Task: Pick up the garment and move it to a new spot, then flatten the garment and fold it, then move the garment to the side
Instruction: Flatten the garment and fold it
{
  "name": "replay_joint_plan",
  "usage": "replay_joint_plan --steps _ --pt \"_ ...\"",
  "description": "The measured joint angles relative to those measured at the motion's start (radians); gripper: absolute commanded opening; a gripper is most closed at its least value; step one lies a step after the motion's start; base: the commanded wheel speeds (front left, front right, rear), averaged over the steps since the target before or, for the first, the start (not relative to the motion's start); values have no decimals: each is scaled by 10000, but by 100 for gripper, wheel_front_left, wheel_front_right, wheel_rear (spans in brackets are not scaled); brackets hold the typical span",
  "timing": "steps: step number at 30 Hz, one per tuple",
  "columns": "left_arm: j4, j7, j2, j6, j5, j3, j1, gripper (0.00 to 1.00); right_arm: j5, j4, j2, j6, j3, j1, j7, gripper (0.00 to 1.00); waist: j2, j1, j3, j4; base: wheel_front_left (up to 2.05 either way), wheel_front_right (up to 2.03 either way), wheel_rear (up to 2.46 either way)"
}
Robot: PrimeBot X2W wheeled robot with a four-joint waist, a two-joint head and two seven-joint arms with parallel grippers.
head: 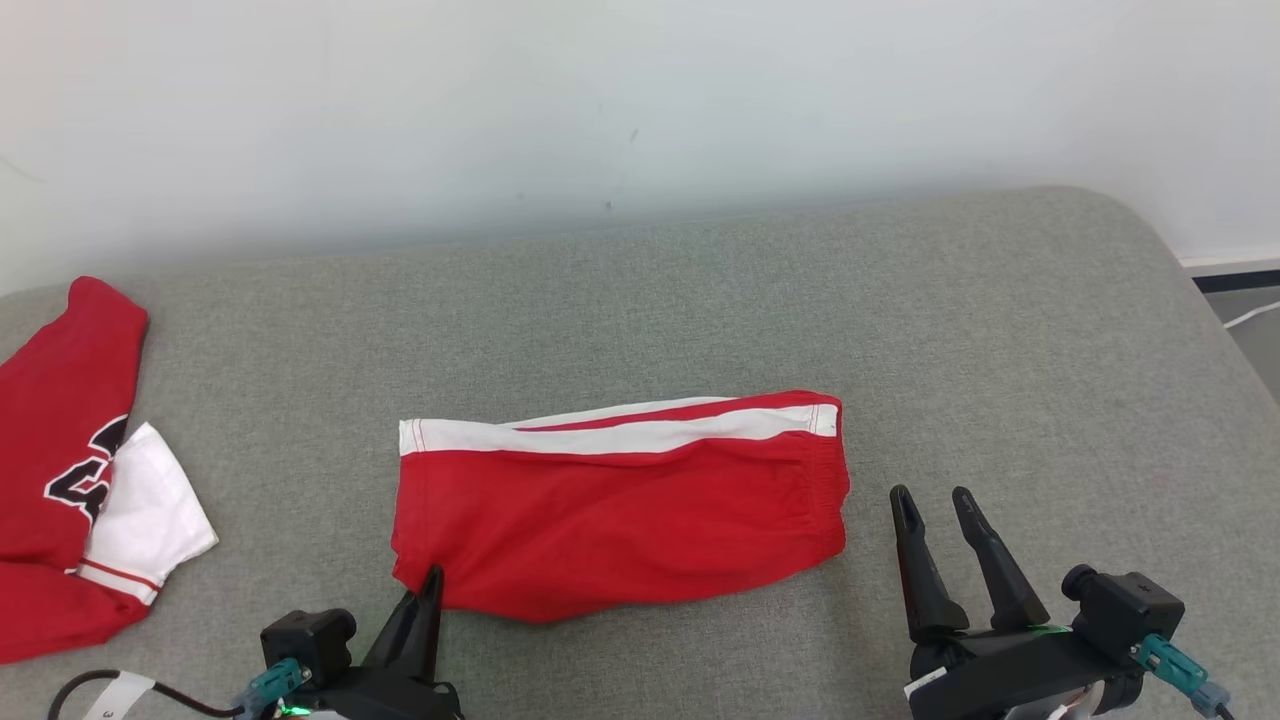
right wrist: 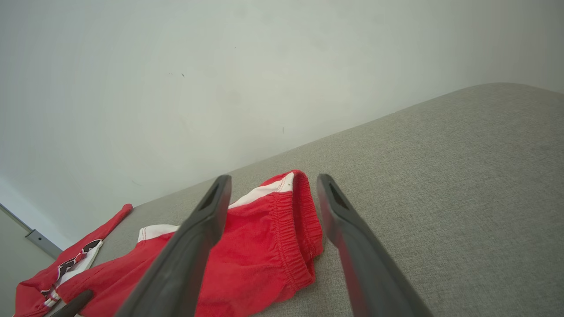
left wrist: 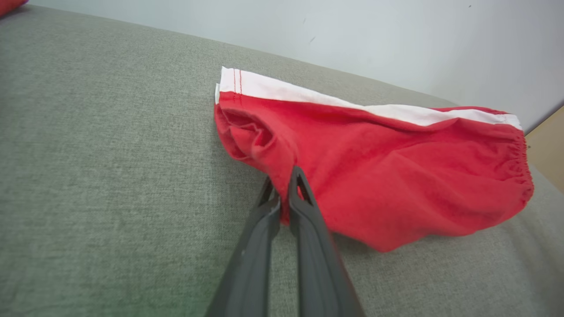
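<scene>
Red shorts (head: pixel 620 520) lie folded mid-cushion (head: pixel 700 290), waistband to the right and white stripe along the far edge. Grip: left tool (head: pixel 432 578) is clenched on the near-left corner of the shorts, cloth pinched between both fingers. That is probably for straightening the fold. Free: right tool (head: pixel 935 497) is released, jaws spread, just right of the waistband and touching nothing. A jersey (head: pixel 60 450) lies far left, well apart.

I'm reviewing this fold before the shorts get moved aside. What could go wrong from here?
1. The left gripper pinches only one corner of the folded red shorts; pulling from there may undo the fold.
2. The right gripper stands open beside the waistband, holding nothing, so that end could drag.
3. Moved left, they could land on the red jersey.
</scene>
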Motion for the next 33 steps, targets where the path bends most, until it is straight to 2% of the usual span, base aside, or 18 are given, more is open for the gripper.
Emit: replay_joint_plan --steps 2,3,4,5,11,16,24,33 --pt "-35 0 -21 2 77 52 53 0 0 -27 -8 0 13 3 19 100 0 0 -31 18 0 0 0" --pt "-48 0 -29 25 134 88 58 11 0 -36 -8 0 21 3 61 100 0 0 -34 14 0 0 0" --pt "-75 0 -42 40 184 144 62 47 0 -46 -13 0 25 6 86 100 0 0 -30 10 0 0 0" --pt "-144 0 -54 77 251 209 76 100 0 -56 -23 0 29 6 90 100 0 0 -20 6 0 0 0" --pt "-936 0 -130 123 807 673 336 100 2 -82 -21 0 33 7 67 100 1 1 -31 15 0 0 0" --pt "-2119 0 -176 405 1603 1300 994 100 -46 -69 36 0 -44 6 -63 100 1 1 -142 95 0 0 0" --pt "-4194 0 -245 650 2671 2374 2184 100 -798 -90 33 0 -646 156 -242 100 1 1 -369 370 0 0 0" --pt "-5317 0 -180 759 3331 3218 2992 100 -1756 -140 77 0 -1175 375 -301 100 1 0 -604 766 0 0 0"
